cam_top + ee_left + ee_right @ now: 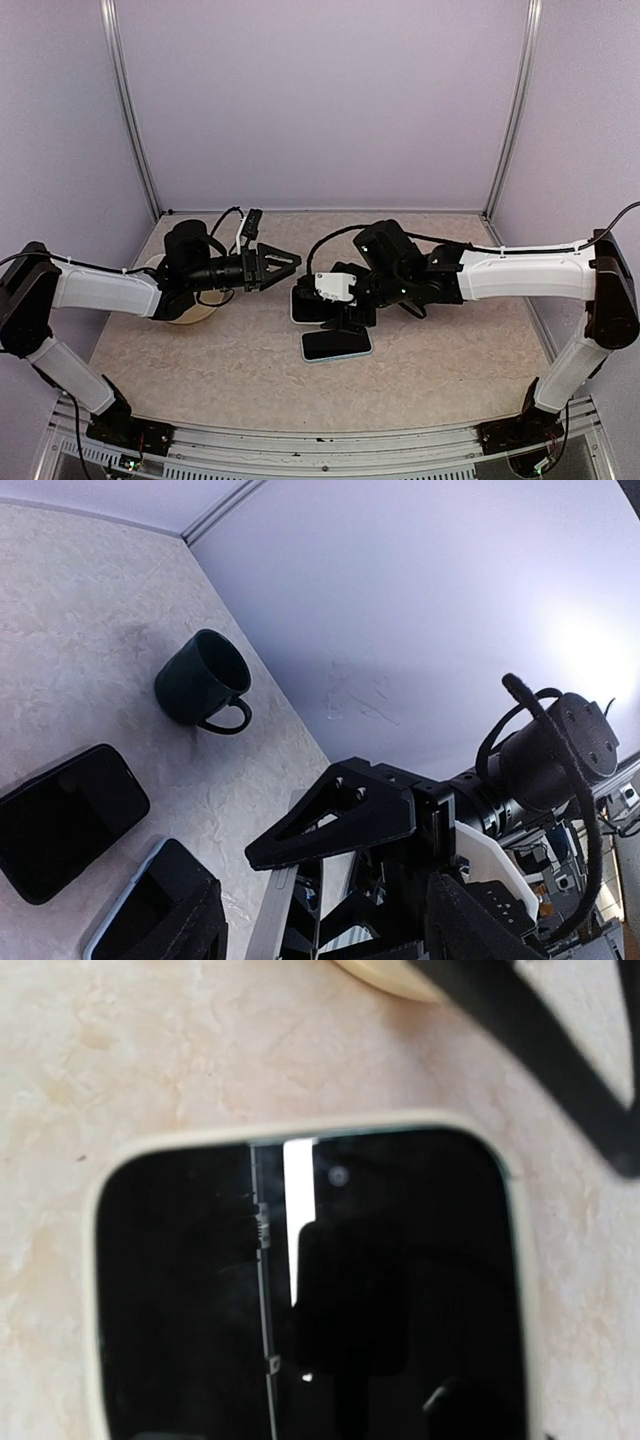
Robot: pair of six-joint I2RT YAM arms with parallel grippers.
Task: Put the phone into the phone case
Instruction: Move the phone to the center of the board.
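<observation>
A plain black phone (pixel 303 303) lies flat at mid-table, partly under my right gripper; it also shows in the left wrist view (pixel 65 815). Just in front of it lies the pale-rimmed phone case (pixel 337 344), dark and glossy inside, also in the left wrist view (pixel 140 895). A cream-rimmed phone held in my right gripper fills the right wrist view (pixel 300 1290), seen from close above. My right gripper (pixel 337 315) hangs low over both; its jaws are lost in the dark. My left gripper (pixel 292 266) is open and empty, just left of the phone, also in its wrist view (pixel 245 880).
A dark green mug (pixel 205 678) stands beyond the phone, near the right wall, hidden under the right arm in the top view. A beige round object (pixel 185 308) sits under the left arm. The left gripper's finger (pixel 540 1050) crosses the right wrist view.
</observation>
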